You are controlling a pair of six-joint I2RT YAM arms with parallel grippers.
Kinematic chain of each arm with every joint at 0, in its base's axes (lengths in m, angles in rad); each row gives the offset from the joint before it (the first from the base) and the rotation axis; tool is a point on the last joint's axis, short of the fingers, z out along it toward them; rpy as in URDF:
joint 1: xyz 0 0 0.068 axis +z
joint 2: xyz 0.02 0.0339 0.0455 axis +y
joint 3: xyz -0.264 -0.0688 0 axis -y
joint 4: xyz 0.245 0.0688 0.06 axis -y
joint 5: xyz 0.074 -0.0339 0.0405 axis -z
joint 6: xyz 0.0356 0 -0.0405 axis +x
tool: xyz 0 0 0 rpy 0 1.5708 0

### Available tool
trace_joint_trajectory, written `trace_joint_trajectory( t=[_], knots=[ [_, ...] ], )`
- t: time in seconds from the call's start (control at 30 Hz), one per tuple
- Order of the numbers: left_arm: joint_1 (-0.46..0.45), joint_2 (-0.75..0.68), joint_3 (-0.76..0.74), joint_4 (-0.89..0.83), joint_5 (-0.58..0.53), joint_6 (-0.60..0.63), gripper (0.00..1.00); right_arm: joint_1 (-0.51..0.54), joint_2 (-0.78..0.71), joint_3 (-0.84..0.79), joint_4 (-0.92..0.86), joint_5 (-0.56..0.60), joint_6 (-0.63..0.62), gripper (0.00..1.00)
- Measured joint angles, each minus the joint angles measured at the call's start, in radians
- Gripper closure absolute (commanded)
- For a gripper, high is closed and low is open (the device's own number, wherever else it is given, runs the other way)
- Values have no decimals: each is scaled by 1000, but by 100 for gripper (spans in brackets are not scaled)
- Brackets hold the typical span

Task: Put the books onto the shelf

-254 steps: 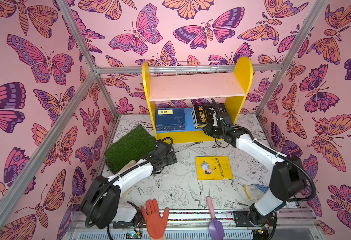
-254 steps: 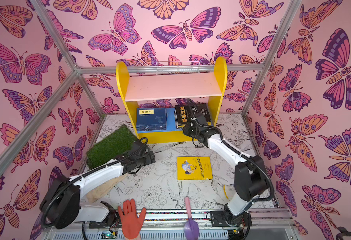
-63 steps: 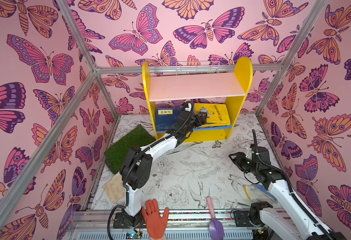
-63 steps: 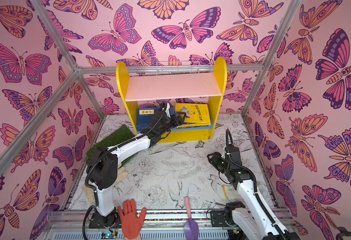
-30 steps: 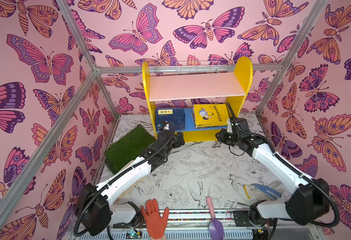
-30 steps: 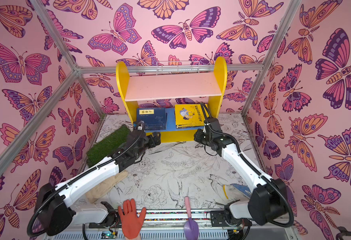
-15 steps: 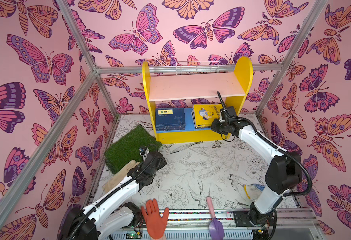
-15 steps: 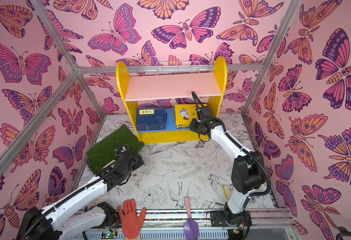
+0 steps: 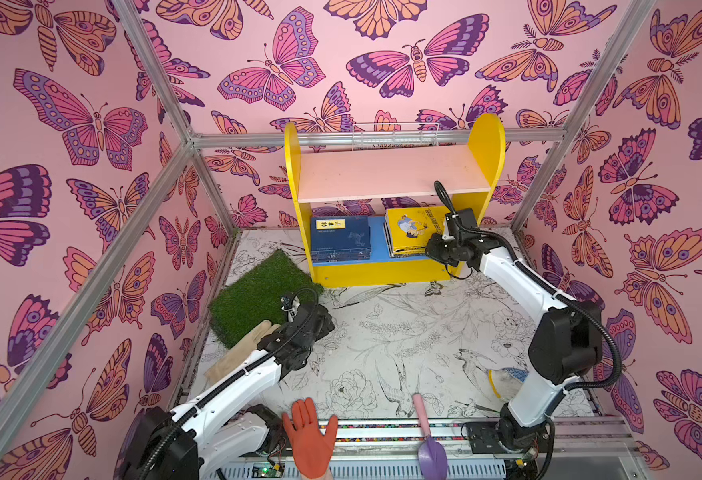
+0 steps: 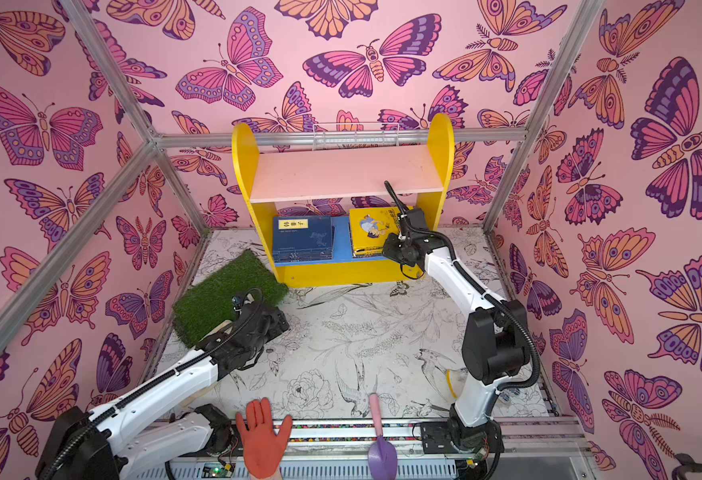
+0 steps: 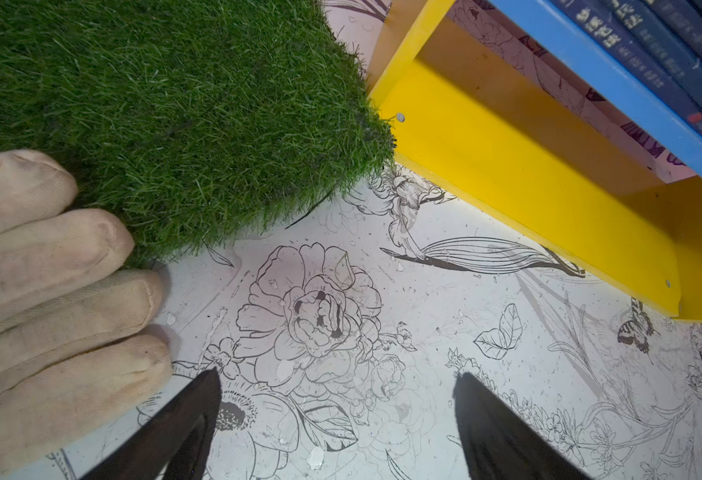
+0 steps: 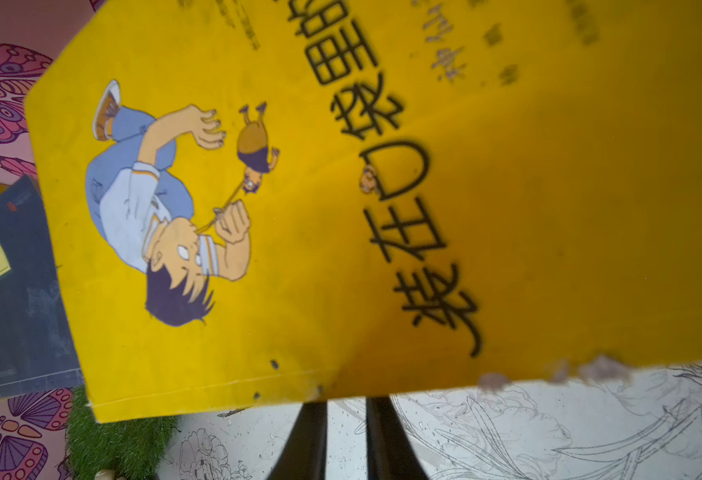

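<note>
Two stacks of books (image 9: 339, 239) on the shelf (image 9: 382, 273)

The left arm (image 9: 237, 374) is lying low, stretching forward from the near left, and the left gripper (image 11: 337, 376) is hanging wide open and empty. The right arm (image 9: 520, 286) is reaching to the far right with its wrist turning leftward. The right gripper (image 12: 347, 401) is pinching its jaws nearly together on nothing.
</note>
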Motion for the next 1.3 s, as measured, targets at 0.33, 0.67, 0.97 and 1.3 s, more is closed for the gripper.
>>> trace_joint_trajectory(
  t=[0.33, 0.67, 0.97, 1.3],
  knots=[
    [121, 16, 46, -33, 14, 101, 8, -7, -406, -405, 168, 161, -5, 78],
    [338, -26, 94, -106, -114, 261, 1, -14, -1048, -1049, 488, 665, -161, 0],
    [367, 340, 113, 161, -367, 522, 2, -18, -695, -1199, 832, 895, -373, 1],
    [389, 515, -53, 760, -279, 859, 2, -111, -397, -1260, 1322, 721, -578, 1]
  ],
)
